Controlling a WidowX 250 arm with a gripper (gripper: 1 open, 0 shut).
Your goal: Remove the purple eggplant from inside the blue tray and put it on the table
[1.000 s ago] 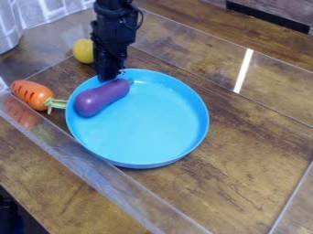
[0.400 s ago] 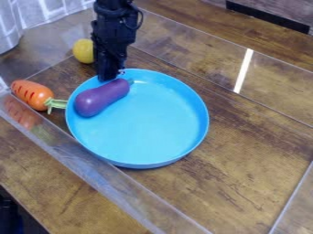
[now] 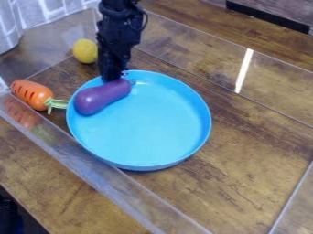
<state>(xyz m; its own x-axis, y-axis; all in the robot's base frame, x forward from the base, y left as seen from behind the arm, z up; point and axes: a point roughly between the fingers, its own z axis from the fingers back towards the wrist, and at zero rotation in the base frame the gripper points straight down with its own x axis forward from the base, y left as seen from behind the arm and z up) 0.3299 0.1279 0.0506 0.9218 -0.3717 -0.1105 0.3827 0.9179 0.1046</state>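
Little has shifted since the earlier frame: the tray (image 3: 146, 128) sits a touch further right and lower on the desk (image 3: 263, 137), and the eggplant (image 3: 102, 94) has slid with it, its upper end now nearer the arm. That black arm comes in from the top edge and points straight down, its gripper (image 3: 113, 73) at the tray's far left rim, right at the eggplant's upper right end. Its jaws are pressed nearly together; whether they pinch the eggplant's tip cannot be told from this view, since the dark fingers hide the contact. Round, blue and shallow, the tray holds only the eggplant, which lies tilted in the upper left part of the dish, close to the rim, its fat end toward the lower left. Outside the tray, a carrot (image 3: 33, 93) with a green top lies on the desk just left of the rim, and a yellow ball-like fruit (image 3: 83, 50) sits further back, left of the arm.
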